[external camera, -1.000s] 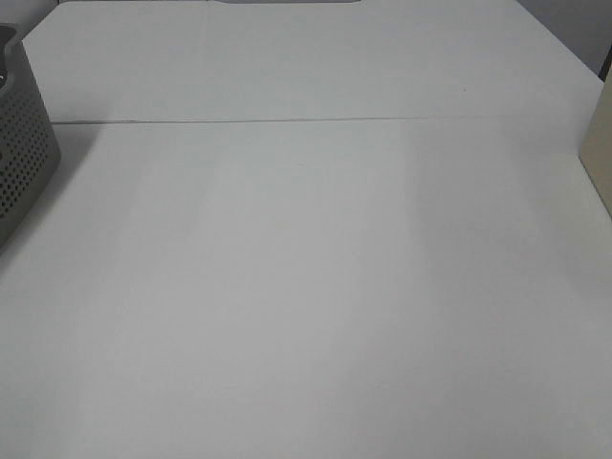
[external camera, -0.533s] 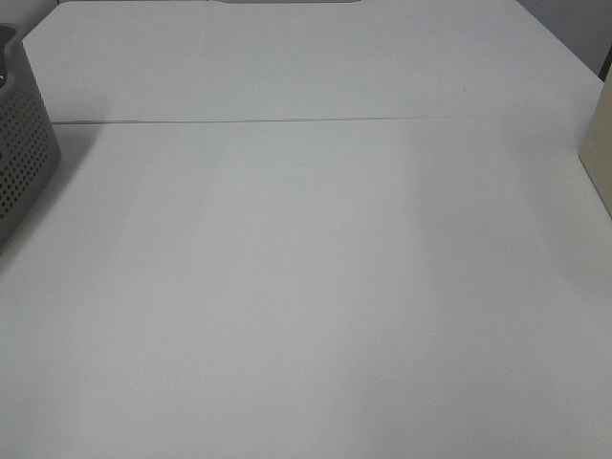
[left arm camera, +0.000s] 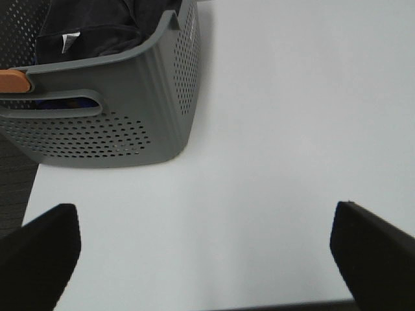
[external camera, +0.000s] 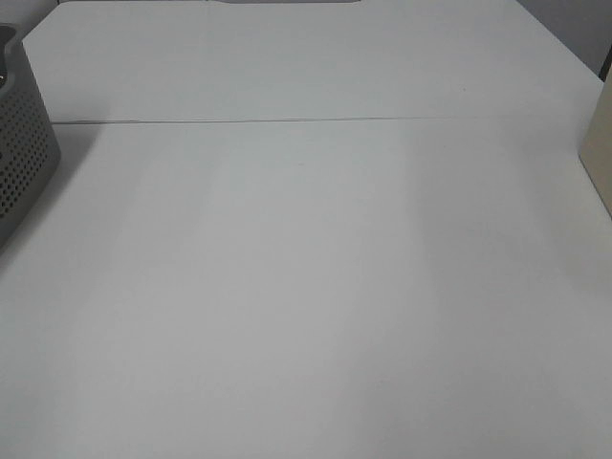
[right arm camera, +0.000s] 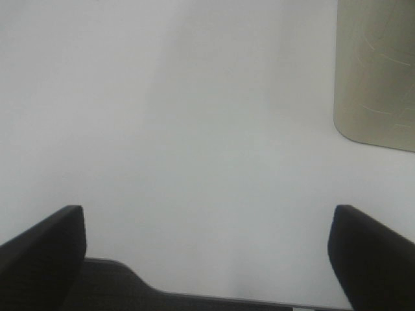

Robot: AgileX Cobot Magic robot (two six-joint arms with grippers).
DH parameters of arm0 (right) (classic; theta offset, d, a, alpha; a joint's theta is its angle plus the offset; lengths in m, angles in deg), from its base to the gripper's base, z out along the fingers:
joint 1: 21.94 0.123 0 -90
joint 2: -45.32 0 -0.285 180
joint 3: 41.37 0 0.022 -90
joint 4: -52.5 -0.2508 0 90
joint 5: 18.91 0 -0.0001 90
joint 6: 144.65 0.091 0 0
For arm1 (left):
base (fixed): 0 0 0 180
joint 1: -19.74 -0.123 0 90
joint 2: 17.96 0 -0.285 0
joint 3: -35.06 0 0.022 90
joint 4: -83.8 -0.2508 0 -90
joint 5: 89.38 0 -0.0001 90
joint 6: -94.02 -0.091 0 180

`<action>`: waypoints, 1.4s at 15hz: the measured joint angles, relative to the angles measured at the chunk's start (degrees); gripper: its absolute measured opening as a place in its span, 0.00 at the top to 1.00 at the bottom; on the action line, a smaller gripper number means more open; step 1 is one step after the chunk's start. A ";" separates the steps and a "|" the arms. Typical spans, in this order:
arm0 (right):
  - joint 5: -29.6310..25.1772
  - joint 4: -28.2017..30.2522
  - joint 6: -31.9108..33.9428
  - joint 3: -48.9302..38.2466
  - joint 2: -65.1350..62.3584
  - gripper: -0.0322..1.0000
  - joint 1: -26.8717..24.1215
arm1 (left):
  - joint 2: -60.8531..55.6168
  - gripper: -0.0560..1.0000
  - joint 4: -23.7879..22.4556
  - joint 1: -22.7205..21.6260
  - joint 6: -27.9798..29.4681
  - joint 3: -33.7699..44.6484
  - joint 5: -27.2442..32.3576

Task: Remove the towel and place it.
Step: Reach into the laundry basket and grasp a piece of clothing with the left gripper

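The very dark navy-black towel (left arm camera: 107,23) lies bunched inside the grey perforated basket (left arm camera: 123,110), with a small white label showing. In the exterior high view only the basket's corner (external camera: 21,143) shows at the left edge, and the towel is hidden there. My left gripper (left arm camera: 207,253) is open and empty, above the white table a short way from the basket. My right gripper (right arm camera: 207,249) is open and empty above the bare table. Neither gripper shows in the exterior high view.
A tall beige object (right arm camera: 376,71) stands on the white table (external camera: 306,287) at the right edge, also seen in the exterior high view (external camera: 599,143). An orange piece (left arm camera: 14,81) sits at the basket's rim. A seam crosses the table.
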 joint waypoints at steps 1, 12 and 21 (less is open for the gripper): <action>0.00 0.00 0.00 0.00 0.00 0.03 0.00 | 5.16 0.01 -0.34 0.00 -4.70 -3.55 2.46; 0.00 0.00 0.00 0.00 0.00 0.03 0.00 | 73.68 0.01 -10.26 -3.44 -32.54 -50.02 3.21; 0.00 0.00 0.06 0.00 0.00 0.03 0.00 | 108.29 0.01 -11.00 -16.33 -41.54 -65.15 2.92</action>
